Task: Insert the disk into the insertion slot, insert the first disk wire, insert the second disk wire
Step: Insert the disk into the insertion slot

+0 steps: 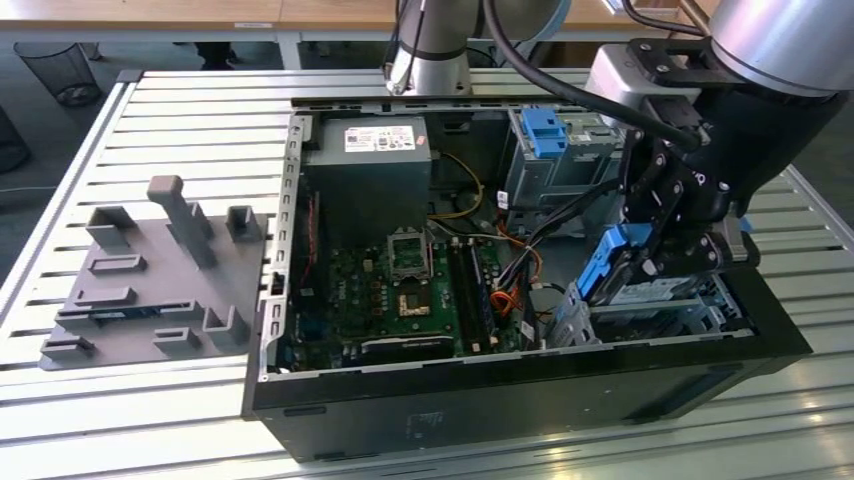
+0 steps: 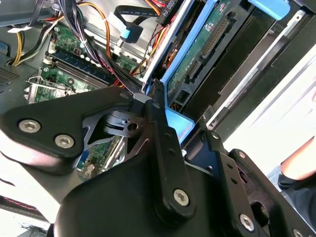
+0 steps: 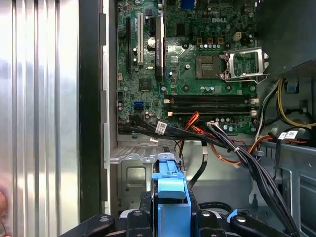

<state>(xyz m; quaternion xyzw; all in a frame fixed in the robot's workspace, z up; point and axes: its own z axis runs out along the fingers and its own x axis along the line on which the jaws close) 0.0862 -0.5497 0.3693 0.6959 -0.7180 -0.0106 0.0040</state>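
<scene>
Item: the disk [image 1: 617, 262], a silver drive in a bright blue caddy. Held on edge and tilted over the insertion slot [image 1: 661, 315], a low grey perforated cage in the case corner at the exterior view's right. Whether its lower end has entered the cage cannot be told. The second wrist view shows the green circuit-board face [image 2: 210, 42], and the first wrist view shows the caddy's blue end [image 3: 170, 205].

Holder: gripper [image 1: 667, 250] on a grey and black arm [image 1: 774, 40]. The jaws are clenched on the disk, one black finger [image 2: 158, 123] against each side of the caddy.

Housing: open black computer case [image 1: 534, 390], lying on its side. Contents:
- green motherboard [image 1: 400, 290]
- grey power supply [image 1: 367, 170]
- taller cage [image 1: 554, 170] bearing a blue latch [image 1: 545, 130]
- a bundle of black, orange and red cables [image 3: 232, 148]

Surface: slatted aluminium desk [image 1: 160, 110]. A grey fixture plate [image 1: 147, 290] with upright pegs lies on it, beside the case at the exterior view's left.

Room: grey floor [image 1: 16, 190], a black mesh wastebasket [image 1: 60, 65], and wooden-topped tables [image 1: 200, 12] behind.
</scene>
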